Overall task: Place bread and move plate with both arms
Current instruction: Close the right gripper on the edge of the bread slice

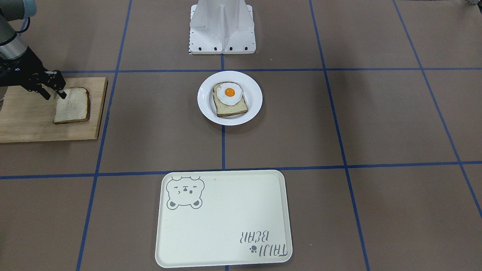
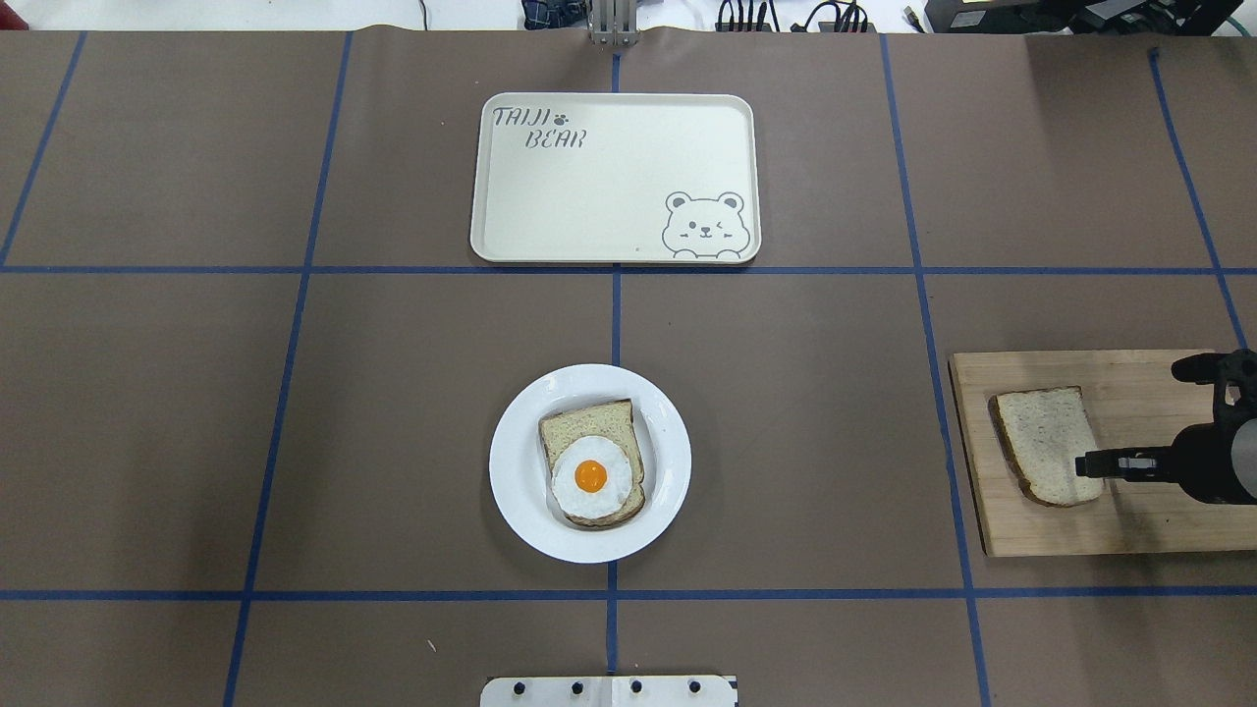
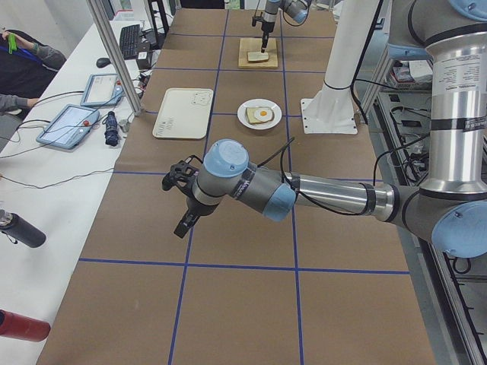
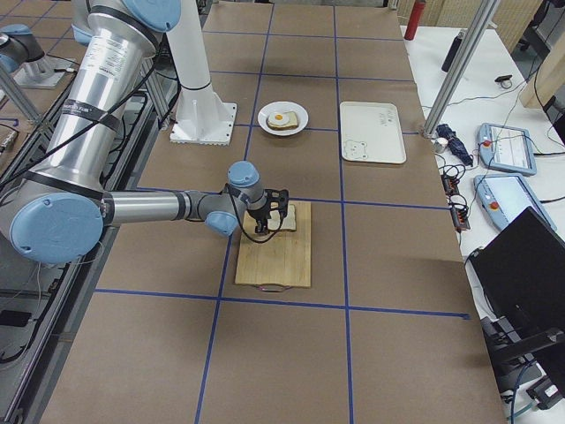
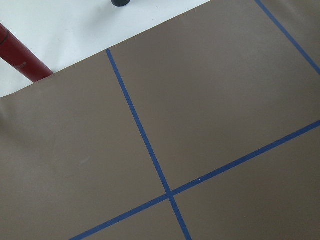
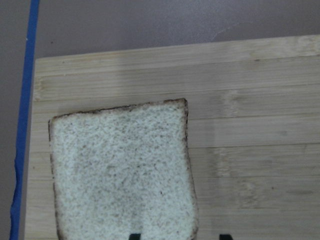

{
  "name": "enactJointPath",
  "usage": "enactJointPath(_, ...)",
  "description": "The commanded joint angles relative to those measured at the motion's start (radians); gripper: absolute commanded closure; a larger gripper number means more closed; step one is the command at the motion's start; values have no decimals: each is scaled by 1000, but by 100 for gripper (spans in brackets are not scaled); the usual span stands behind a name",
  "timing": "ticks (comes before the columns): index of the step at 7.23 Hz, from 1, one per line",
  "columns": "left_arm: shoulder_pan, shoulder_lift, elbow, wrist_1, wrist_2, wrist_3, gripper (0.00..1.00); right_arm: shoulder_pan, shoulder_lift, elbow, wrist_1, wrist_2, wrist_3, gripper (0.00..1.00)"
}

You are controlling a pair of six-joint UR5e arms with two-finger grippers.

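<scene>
The plain bread (image 1: 72,105) lies flat on a wooden cutting board (image 1: 22,126); it also shows in the overhead view (image 2: 1046,444) and the right wrist view (image 6: 120,170). My right gripper (image 1: 54,95) is open just over the slice's edge nearest the arm, and its two fingertips (image 6: 134,236) straddle that crust edge. The white plate (image 1: 205,103) sits mid-table and bears a second slice topped with a fried egg (image 1: 229,92). My left gripper (image 3: 183,217) hovers over bare table far from both; I cannot tell whether it is open or shut.
A cream tray with a bear drawing (image 1: 226,222) lies across the table from the robot, beyond the plate. The white base block (image 1: 222,34) stands behind the plate. A red bottle (image 5: 20,57) lies off the table paper near the left arm. Operators' tablets sit on the side bench.
</scene>
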Motion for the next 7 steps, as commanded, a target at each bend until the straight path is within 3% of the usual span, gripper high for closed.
enactJointPath(1,0,0,1,0,0,0,2,-23,-1,3,0,0,0,39)
enactJointPath(6,0,0,-1,0,0,0,2,-49,-3,1,-1,-32,-2,40)
enactJointPath(7,0,0,-1,0,0,0,2,-51,-6,1,-1,-32,-2,47)
